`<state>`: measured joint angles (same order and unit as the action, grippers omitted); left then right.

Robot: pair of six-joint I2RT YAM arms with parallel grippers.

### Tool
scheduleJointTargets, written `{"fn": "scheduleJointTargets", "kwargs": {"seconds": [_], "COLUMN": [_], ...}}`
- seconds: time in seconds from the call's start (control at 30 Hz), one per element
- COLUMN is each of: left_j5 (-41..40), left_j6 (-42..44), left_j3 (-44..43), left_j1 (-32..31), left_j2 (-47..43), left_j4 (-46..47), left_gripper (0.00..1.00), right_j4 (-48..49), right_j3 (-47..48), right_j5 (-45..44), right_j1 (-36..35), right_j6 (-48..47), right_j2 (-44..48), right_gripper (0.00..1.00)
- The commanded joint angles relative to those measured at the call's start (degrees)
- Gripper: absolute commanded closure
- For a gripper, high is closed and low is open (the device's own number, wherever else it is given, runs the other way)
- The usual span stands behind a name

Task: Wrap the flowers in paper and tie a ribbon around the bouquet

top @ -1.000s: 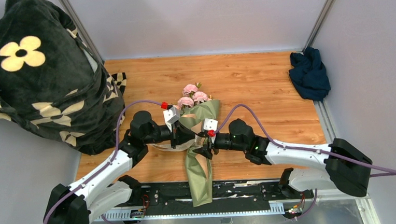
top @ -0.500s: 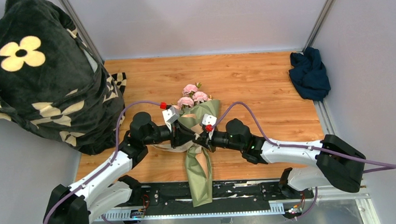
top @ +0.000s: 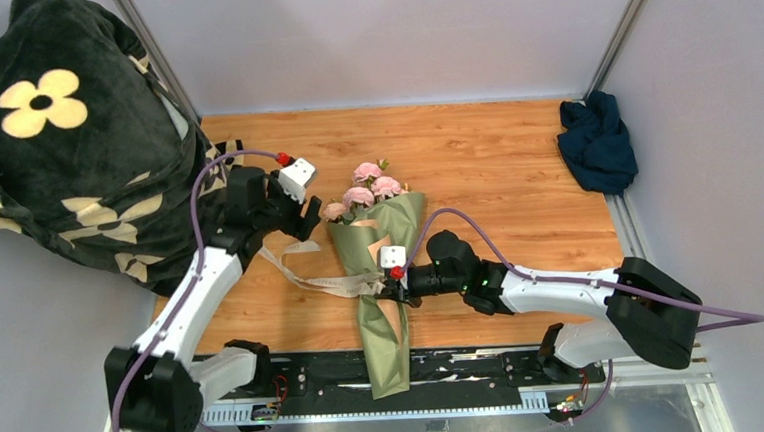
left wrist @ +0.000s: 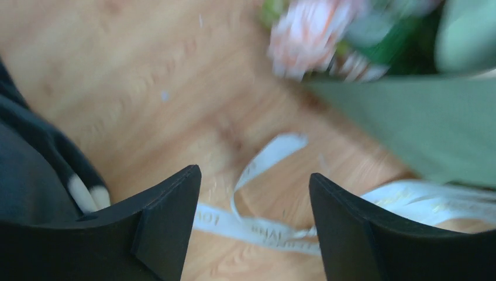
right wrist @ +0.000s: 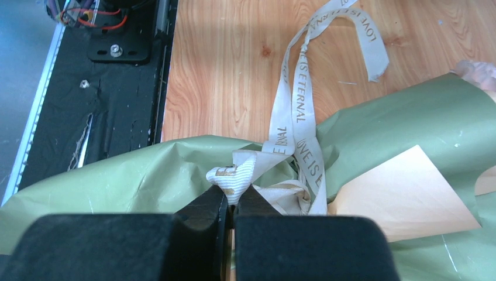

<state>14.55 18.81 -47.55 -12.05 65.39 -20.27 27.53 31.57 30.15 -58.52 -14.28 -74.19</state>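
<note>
Right gripper (right wrist: 231,196) pinched shut on ribbon (right wrist: 291,126) loop at bouquet (top: 384,341) waist | left gripper (left wrist: 252,178) open, empty, near flowers (top: 368,182) | ribbon tail loose on tabletop (top: 495,159) | risk: one-sided pull could undo the loose tie, drag bouquet, let paper (right wrist: 146,175) open

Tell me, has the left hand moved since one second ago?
Yes. The left hand has pulled away from the bouquet, up and left toward the flowered blanket.

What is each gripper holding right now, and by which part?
Right gripper pinches the ribbon by a fold at its bunched part; left gripper is open, empty.
</note>
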Motion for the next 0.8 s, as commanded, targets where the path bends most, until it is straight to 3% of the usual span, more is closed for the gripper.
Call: {"fn": "scheduleJointTargets", "kwargs": {"seconds": [0.0,0.3,0.47,0.57,0.7,0.77], "left_j5": [-11.2,-16.1,-15.8,-15.8,-16.4,-10.5], "left_j6": [2.1,2.2,2.2,2.0,-1.9,-6.3], "left_j3": [0.2,-2.2,-2.5,-3.6,-8.2,-12.3], "left_j1": [1.1,2.0,2.7,2.7,3.5,3.7], "left_j2": [6.1,19.1,23.7,26.6,31.0,28.9], "left_j4": [-12.9,-8.8,-7.9,-9.0,-13.9,-17.4], "left_gripper": [0.21,0.19,0.28,0.46,1.00,1.00], "right_j4": [-1.5,-4.0,-4.4,-4.6,-4.6,-5.1], "right_j3": [1.8,1.8,1.7,1.3,0.6,0.6], "right_j5": [3.0,2.5,2.4,2.2,1.5,1.4], "right_j1": [-0.6,-0.6,-0.5,-0.6,-0.5,-0.6], "right_j6": [-3.5,-6.4,-6.9,-6.7,-7.0,-7.0], "right_j2": [-0.6,0.6,0.9,1.5,3.1,3.6], "right_gripper": [1.00,1.00,1.00,1.00,1.00,1.00]}}
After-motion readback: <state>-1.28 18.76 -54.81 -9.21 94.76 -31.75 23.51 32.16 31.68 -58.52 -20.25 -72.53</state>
